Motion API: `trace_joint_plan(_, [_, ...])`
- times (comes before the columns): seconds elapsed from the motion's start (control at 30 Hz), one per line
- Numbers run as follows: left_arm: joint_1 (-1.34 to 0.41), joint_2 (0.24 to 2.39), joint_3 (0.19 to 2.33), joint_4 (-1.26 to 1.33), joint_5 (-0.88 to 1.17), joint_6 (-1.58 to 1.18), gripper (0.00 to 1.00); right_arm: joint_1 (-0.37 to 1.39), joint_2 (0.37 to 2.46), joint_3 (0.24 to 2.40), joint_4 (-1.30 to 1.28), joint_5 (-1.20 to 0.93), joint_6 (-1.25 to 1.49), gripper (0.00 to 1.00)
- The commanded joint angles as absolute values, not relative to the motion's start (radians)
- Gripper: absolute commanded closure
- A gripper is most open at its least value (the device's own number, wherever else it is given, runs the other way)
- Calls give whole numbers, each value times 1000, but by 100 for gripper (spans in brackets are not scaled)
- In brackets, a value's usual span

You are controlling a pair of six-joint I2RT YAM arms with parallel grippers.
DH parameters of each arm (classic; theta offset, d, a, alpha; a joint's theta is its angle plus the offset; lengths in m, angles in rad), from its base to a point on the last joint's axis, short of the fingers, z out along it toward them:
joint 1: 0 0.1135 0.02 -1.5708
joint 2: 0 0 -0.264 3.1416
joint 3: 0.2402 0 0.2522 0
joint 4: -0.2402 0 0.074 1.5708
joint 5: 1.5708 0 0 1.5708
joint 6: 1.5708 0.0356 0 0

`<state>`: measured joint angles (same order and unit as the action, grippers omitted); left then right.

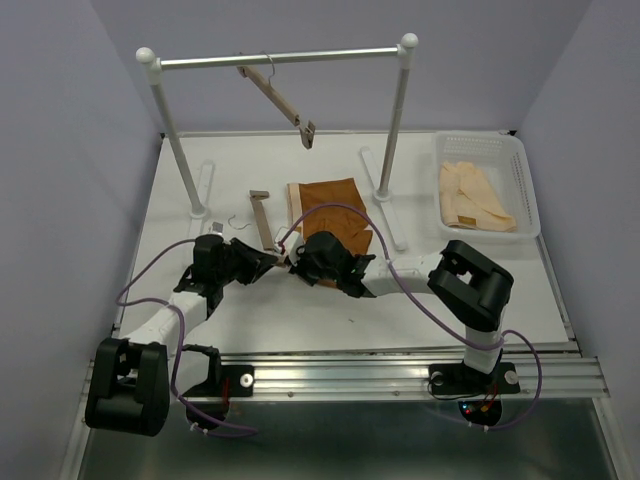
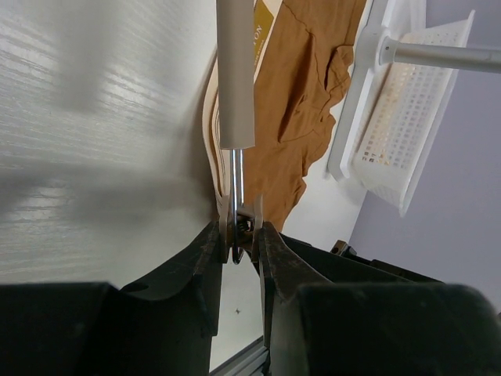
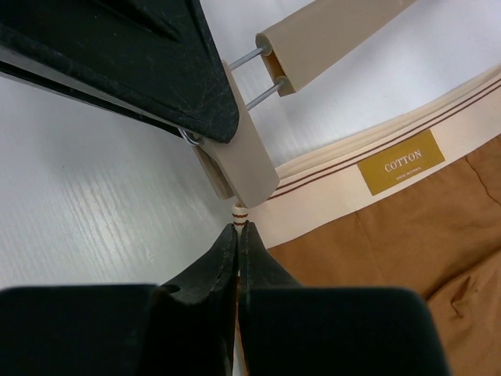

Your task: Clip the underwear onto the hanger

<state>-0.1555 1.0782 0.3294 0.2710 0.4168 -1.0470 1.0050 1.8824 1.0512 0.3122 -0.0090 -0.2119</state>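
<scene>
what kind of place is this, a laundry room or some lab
Most likely a robotics lab bench staged as a laundry corner, not a home. A white table sits boxed in by blank lavender walls, with a small steel rail on white posts and a white basket of cream garments.

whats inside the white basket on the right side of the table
Pale cream garments lie in a loose pile in the basket, filling most of it; a strip of bare mesh floor shows at the far end. Anything beneath the pile is covered.
</scene>
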Motion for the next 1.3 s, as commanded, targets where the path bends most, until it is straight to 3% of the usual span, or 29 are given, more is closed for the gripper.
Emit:
trace_joint_plan(0.0, [-155, 1089, 390, 245, 431, -1009, 100, 1034, 1890, 1084, 406, 35, -202, 99])
trace_joint_plan(0.83, [-155, 1135, 410, 198, 453, -965, 100, 1104, 1907, 1095, 486, 293, -239, 99])
trace_joint_plan(1.27, [-155, 1193, 414, 213, 485, -959, 100, 1124, 1859, 1032, 537, 127, -285, 99])
